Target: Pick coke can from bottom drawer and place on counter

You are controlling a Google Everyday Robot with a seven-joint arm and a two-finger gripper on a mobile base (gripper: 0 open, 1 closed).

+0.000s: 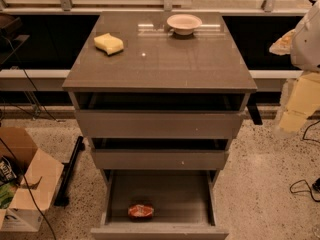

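The coke can, red with pale ends, lies on its side near the front of the pulled-out bottom drawer, slightly left of centre on the plain grey floor. The counter is the glossy grey-brown top of the cabinet. My gripper hangs at the right edge of the view, beside the cabinet and higher than the counter. It is well above and to the right of the can and holds nothing that I can see. The white arm rises above it.
A yellow sponge lies at the counter's back left and a pale bowl at the back centre. The two upper drawers stand slightly open. An open cardboard box sits on the floor at left, and cables at right.
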